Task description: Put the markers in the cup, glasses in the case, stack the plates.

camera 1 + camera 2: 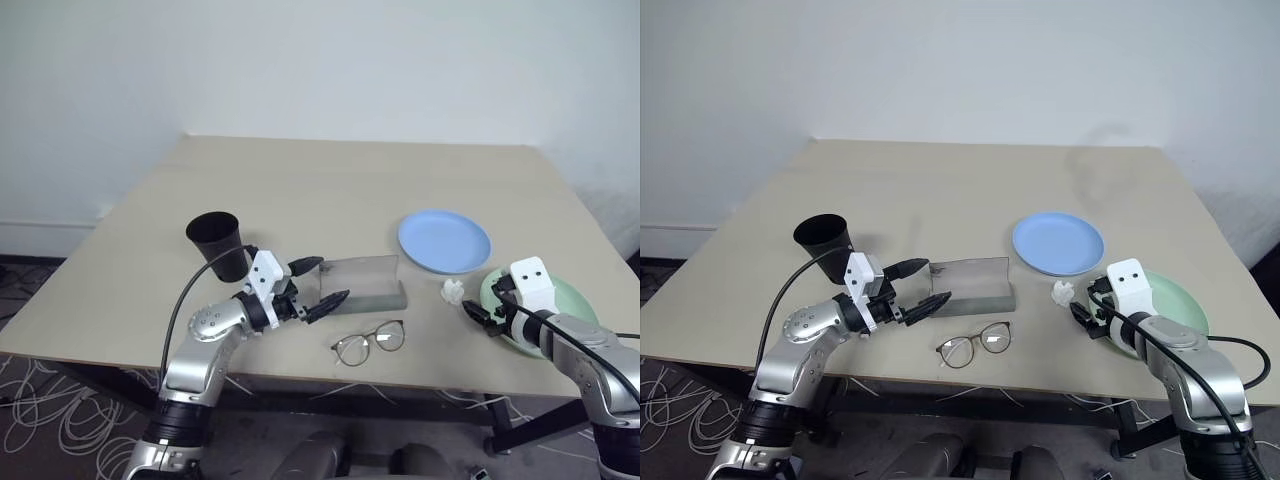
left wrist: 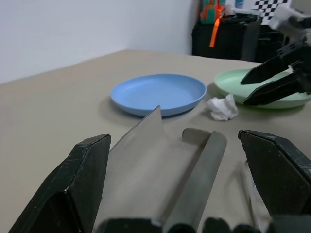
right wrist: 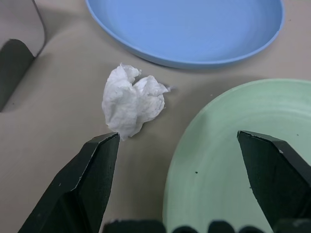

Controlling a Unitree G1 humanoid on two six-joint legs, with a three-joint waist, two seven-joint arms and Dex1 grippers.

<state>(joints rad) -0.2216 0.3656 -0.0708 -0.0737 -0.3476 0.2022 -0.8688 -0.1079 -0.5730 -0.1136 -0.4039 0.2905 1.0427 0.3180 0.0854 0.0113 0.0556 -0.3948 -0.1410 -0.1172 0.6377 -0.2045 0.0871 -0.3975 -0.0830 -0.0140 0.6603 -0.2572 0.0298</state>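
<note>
both grippers spread | left gripper [image 1: 322, 282] facing open case [image 1: 366, 283] | right gripper [image 3: 182, 182] over green plate [image 3: 228, 160] rim

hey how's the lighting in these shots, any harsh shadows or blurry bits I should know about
Left eye view: soft, even light, only a faint shadow under the blue plate. Left wrist view: the left gripper fingers and the open case are soft up close; the plates behind are sharper. Right wrist view: the tissue is crisp with a mild shadow, the green plate shows no glare.

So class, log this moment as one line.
left gripper: open at open grey case | right gripper: open over mint green plate rim
</note>
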